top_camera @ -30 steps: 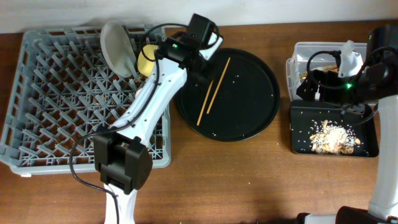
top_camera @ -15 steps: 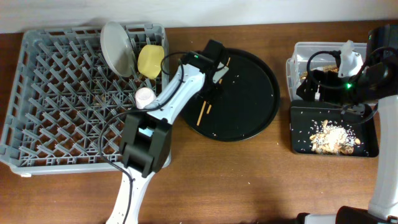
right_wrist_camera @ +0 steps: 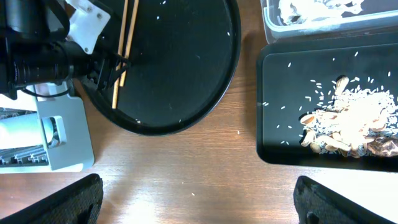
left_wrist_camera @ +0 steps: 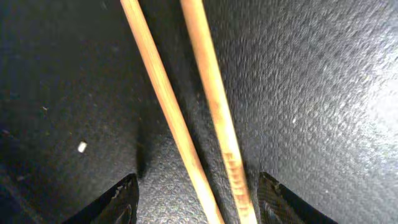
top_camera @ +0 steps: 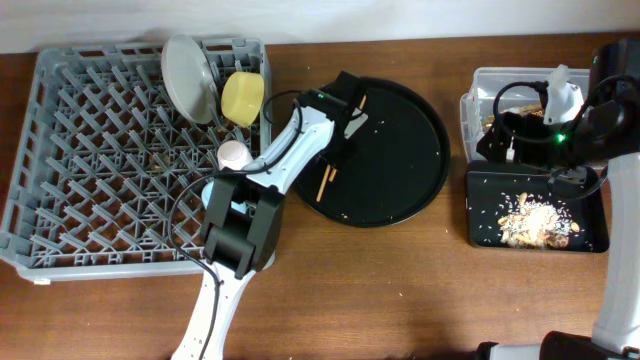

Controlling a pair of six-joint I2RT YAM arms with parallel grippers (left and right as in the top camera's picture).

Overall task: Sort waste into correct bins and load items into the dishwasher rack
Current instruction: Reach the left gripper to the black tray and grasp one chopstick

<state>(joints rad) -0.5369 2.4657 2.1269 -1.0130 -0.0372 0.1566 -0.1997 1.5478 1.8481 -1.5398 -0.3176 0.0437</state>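
The pair of wooden chopsticks [top_camera: 325,180] lies on the round black tray [top_camera: 400,150]. My left gripper [top_camera: 340,122] is low over them and open; in the left wrist view the chopsticks [left_wrist_camera: 161,93] run between its fingertips [left_wrist_camera: 199,208]. The grey dishwasher rack [top_camera: 100,150] holds the grey-green plate [top_camera: 190,75], the yellow bowl [top_camera: 243,97] and the pink cup [top_camera: 233,155]. My right gripper [top_camera: 497,140] is open and empty [right_wrist_camera: 199,205], high above the table beside the bins. The flat black tray [top_camera: 590,235] holds food scraps [top_camera: 535,220]. The rack also holds a light-blue cup, partly hidden by my left arm.
The clear tub [top_camera: 480,85] stands behind the flat black tray and holds white tissue [right_wrist_camera: 311,9]. Stray rice grains dot the round tray [right_wrist_camera: 186,62] and the wood. The left arm's base [top_camera: 235,235] stands at the rack's front right corner.
My left arm has moved in from the round tray's back edge and come down over the chopsticks. The pink cup now shows in the rack. The right arm is still.
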